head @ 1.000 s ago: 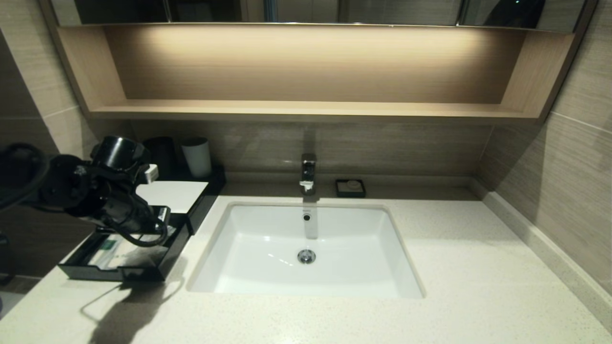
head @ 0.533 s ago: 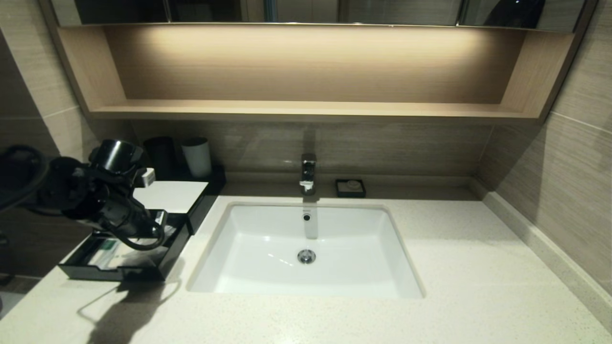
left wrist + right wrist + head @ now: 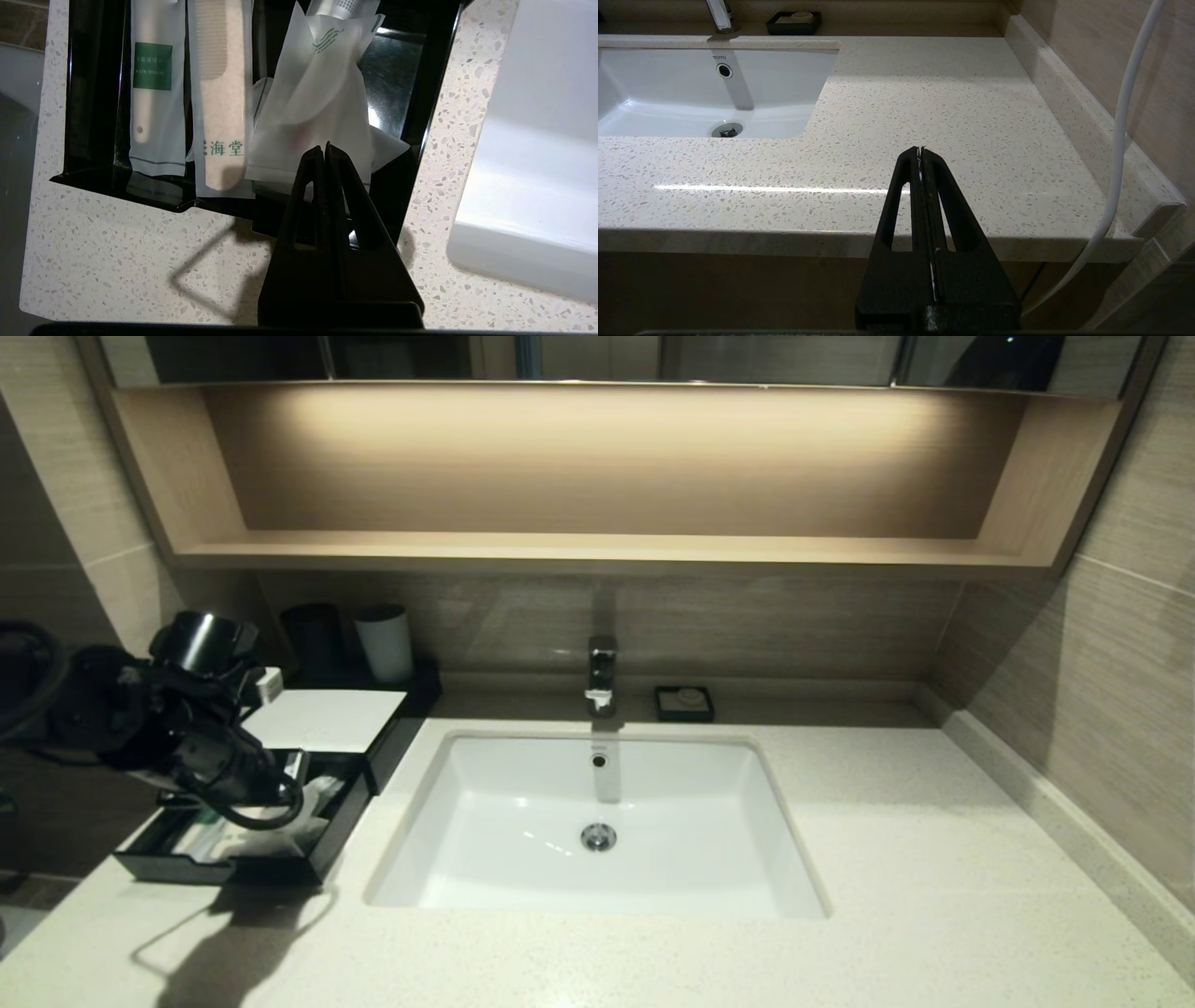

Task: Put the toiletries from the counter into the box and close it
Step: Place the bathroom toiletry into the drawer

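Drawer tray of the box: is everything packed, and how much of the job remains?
Done: three wrapped packets lie inside the pulled-out drawer tray, and no packets show on the counter. In hand: the left pincer, shut and empty, hangs above the tray's front edge. Left: the tray juts out from the box, so it needs pushing shut. The right pincer idles off the counter's edge.

Three wrapped toiletries [image 3: 219, 93] lie in the box's open drawer [image 3: 322, 845] — counter's [image 3: 887, 859] left.
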Tool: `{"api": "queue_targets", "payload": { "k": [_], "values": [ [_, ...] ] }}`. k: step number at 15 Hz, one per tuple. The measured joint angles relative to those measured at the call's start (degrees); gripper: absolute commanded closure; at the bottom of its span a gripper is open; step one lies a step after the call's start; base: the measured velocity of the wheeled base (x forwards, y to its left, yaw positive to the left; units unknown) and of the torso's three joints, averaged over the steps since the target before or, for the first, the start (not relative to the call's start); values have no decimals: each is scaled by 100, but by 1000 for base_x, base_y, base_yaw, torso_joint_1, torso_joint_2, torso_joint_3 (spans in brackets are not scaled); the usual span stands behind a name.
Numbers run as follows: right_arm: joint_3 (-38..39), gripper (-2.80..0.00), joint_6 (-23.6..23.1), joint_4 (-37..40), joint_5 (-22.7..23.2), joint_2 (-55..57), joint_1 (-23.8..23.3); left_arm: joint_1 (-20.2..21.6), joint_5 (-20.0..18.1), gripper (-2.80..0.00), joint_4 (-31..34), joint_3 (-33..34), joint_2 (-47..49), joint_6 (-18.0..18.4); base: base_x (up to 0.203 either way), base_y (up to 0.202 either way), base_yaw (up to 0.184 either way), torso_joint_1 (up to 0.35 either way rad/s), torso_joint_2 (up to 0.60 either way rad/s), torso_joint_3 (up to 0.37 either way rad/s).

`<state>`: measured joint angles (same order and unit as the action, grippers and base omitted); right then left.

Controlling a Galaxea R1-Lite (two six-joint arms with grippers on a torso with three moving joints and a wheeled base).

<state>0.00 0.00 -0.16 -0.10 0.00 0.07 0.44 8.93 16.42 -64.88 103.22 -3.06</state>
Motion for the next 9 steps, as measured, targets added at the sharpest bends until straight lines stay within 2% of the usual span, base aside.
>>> {"api": "queue_targets", "payload": {
  "k": [9],
  "values": [
    [0,0,0,0,-1,0,0,-28,-27,0,-79,55,369,-5,0,0,0,0,0,0]
  ]
}}
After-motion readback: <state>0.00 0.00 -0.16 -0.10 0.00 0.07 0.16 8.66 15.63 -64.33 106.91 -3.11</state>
